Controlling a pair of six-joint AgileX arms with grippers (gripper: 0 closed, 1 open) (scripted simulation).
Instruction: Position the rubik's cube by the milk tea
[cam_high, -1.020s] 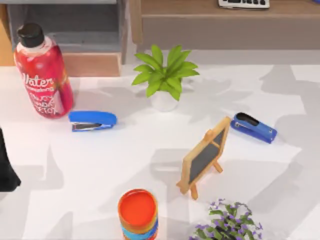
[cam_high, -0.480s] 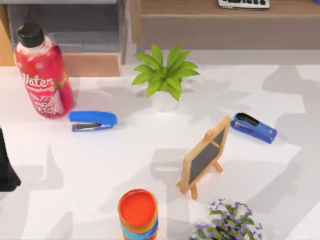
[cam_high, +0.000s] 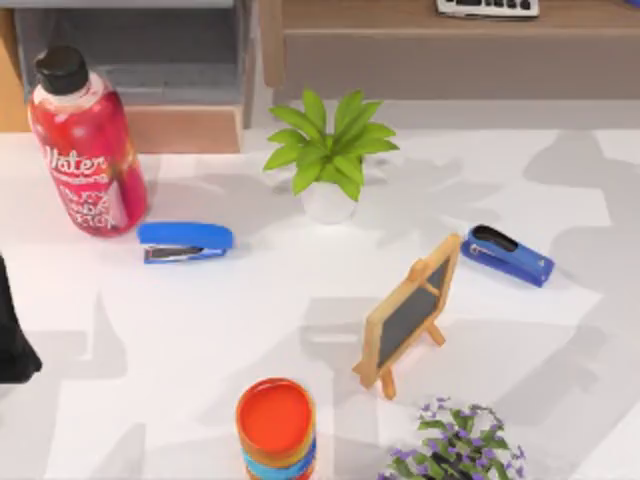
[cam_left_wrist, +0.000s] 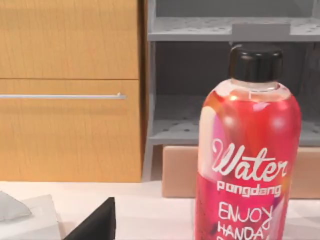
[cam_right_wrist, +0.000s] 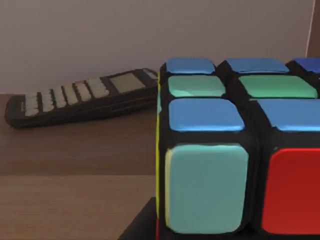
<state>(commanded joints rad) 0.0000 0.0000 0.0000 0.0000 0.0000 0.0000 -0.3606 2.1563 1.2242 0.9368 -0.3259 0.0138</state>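
Rubik's cube (cam_right_wrist: 240, 150) runs off frame, calculator (cam_right_wrist: 82, 97) behind it.

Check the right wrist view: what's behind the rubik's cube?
Behind the rubik's cube a dark calculator lies flat on the brown wooden surface, with a plain wall beyond. The cube covers whatever sits directly behind it, so that part cannot be seen.

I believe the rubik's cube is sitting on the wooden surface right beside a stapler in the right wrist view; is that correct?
Not quite: the right wrist view shows the rubik's cube on the wooden surface beside a calculator, not a stapler.
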